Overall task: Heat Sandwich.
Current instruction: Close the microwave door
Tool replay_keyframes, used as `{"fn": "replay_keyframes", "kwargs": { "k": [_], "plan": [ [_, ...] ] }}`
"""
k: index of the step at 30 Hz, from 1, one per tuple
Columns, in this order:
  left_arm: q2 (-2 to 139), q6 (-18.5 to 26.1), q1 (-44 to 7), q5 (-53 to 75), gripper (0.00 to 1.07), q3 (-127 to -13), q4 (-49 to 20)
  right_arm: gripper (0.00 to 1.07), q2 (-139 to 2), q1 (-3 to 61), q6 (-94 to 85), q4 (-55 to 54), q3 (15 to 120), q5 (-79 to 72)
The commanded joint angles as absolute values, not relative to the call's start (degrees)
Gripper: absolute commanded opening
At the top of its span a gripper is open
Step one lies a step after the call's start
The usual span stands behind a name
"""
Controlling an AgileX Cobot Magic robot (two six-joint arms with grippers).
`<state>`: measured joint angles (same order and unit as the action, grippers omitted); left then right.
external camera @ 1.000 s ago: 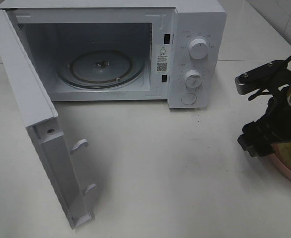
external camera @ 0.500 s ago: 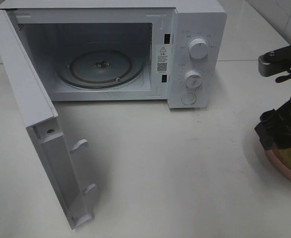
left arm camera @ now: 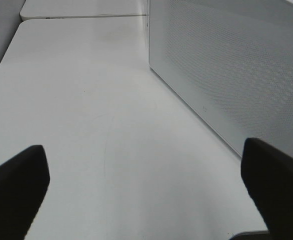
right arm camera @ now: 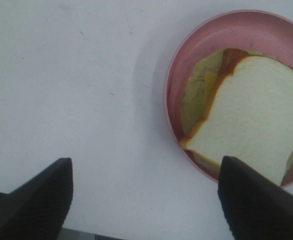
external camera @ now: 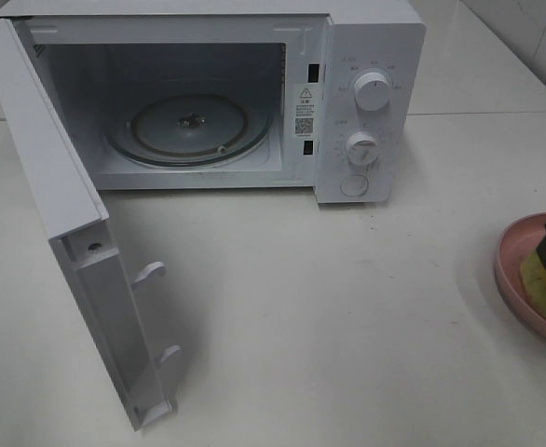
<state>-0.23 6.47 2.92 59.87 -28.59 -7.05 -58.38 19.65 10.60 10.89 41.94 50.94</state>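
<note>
A: We start at the left of the high view, and nothing there has shifted: the microwave door (external camera: 68,233) hangs wide, the glass turntable (external camera: 187,128) sits bare inside the microwave (external camera: 366,56), and our left hand (left arm camera: 146,185) idles outside that view with its fingers spread, gripping nothing.

B: The change is over on the right edge. A second ago our right arm filled that side of the frame; now it has pulled almost out of it, leaving a dark sliver above the pink plate (external camera: 515,270).

A: And the sandwich (right arm camera: 251,115)?

B: On that plate at the far right of the desk (external camera: 329,317), well apart from the oven. The wrist view shows white bread over a pale filling, with our right hand (right arm camera: 141,200) released, one finger over the plate's rim and nothing between them.

A: So no grasp yet. We read this as lining up on the plate, the loading step still ahead.
</note>
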Motion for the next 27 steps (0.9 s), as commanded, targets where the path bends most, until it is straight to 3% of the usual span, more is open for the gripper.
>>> {"fn": "replay_keyframes", "kwargs": {
  "k": [1,17,27],
  "plan": [
    [-1.7,6.5,3.0,59.0,1.03,-28.4,-7.2,0.76,-55.6,19.5,9.1,10.1,42.1,54.4],
    [-1.7,6.5,3.0,59.0,1.03,-28.4,-7.2,0.76,-41.8,19.5,6.6,9.9,42.0,65.1],
    [-1.7,6.5,3.0,59.0,1.03,-28.4,-7.2,0.76,-25.3,19.3,5.9,9.9,36.7,67.3]
  ]
}}
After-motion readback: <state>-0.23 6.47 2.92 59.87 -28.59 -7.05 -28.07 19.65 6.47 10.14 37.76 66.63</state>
